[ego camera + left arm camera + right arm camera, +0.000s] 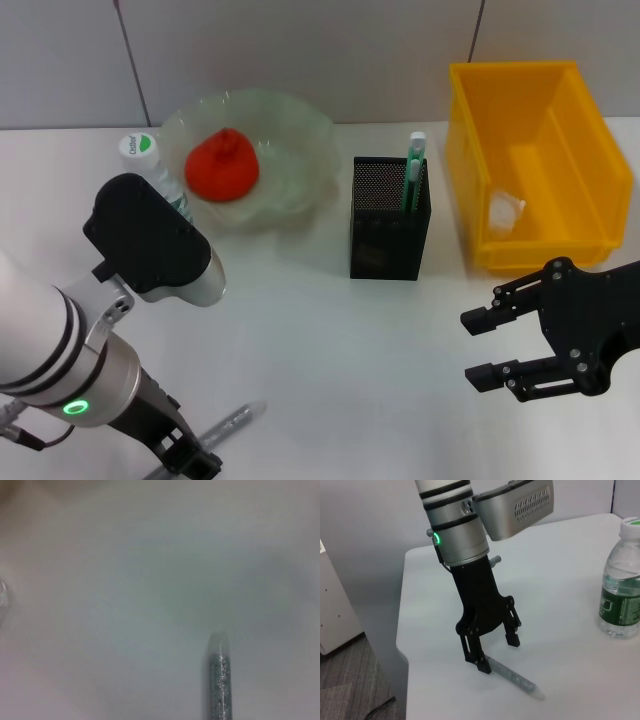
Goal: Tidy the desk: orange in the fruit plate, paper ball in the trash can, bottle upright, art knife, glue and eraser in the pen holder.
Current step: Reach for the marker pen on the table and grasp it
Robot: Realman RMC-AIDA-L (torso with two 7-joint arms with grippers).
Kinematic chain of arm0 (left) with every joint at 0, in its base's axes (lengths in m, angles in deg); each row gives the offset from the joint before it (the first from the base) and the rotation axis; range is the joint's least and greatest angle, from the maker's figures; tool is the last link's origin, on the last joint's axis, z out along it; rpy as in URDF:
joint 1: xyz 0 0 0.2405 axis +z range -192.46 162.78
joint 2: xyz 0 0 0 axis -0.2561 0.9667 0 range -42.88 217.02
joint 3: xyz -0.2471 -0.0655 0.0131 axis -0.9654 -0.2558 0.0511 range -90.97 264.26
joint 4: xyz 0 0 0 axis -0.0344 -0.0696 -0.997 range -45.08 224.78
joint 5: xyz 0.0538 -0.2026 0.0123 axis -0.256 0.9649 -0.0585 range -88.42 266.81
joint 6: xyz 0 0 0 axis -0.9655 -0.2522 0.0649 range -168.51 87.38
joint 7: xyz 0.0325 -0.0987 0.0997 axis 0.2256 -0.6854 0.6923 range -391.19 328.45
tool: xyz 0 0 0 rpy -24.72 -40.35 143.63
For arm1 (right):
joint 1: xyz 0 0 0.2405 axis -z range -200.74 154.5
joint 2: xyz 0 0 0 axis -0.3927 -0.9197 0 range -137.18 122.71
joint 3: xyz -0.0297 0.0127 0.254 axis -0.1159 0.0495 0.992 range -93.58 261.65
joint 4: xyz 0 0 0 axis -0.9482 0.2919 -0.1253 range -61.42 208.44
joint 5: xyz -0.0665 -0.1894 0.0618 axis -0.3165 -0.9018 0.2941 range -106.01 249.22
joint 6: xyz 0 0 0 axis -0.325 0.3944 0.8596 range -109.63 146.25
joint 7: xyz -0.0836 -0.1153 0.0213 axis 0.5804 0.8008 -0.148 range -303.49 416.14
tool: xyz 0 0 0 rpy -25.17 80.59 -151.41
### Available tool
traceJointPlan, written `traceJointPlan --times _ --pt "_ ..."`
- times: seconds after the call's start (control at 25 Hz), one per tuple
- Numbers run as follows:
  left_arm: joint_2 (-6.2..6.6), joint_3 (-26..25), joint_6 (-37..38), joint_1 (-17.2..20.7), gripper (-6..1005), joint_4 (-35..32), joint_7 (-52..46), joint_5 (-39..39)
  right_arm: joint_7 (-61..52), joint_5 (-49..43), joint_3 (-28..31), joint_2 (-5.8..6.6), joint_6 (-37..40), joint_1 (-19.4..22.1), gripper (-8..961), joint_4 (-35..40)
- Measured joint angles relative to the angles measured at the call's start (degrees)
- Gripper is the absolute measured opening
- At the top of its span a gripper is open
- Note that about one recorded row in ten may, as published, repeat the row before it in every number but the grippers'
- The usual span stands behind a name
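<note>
Already I am seeing the orange in the fruit plate, the bottle upright, the paper ball binned. I am straddling the glue on the bench with my left pincer open, grasping nothing; my right pincer is idling open near the trash can.

Counted on the desk: one orange, one fruit plate, one bottle, one pen holder, one yellow bin, one paper ball, one glue stick.
</note>
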Motion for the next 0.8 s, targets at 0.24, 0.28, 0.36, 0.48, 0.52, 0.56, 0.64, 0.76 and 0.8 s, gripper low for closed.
traceJointPlan --times 0.24,0.28,0.36,0.48,0.52,0.56,0.64,0.76,0.8 --pt "0.00 0.3 -0.8 -0.3 798 1.7 0.2 -0.1 -0.1 0.0 -0.2 0.03 0.0 -0.1 526 0.0" --pt "0.00 0.3 -0.8 -0.3 798 1.7 0.2 -0.1 0.0 0.0 -0.5 0.02 0.0 -0.1 526 -0.1" --pt "0.00 0.5 -1.3 -0.4 775 2.6 0.6 -0.1 0.0 0.0 -0.8 0.00 0.0 -0.1 526 -0.1" --pt "0.00 0.7 -1.7 -0.4 706 3.0 0.6 -0.1 0.1 -0.1 -2.3 0.04 0.0 -0.1 526 -0.5" --pt "0.04 0.8 -2.3 -0.4 683 3.6 0.6 -0.1 0.2 -0.2 -2.5 0.06 0.0 -0.1 525 -0.6" --pt "0.04 0.8 -2.3 -0.4 670 3.6 0.6 -0.1 0.2 -0.2 -2.5 0.07 0.0 -0.1 525 -0.6" --pt "0.07 1.1 -3.1 -0.5 644 4.5 0.7 -0.1 0.2 -0.2 -2.6 0.07 0.0 -0.1 525 -0.7" --pt "0.08 2.0 -3.7 -0.6 604 5.0 0.9 -0.1 0.3 -0.3 -2.6 0.07 0.0 -0.1 525 -1.1" --pt "0.08 2.5 -3.9 -0.6 591 5.0 0.9 -0.2 0.3 -0.3 -2.6 0.08 0.0 -0.1 525 -1.3"
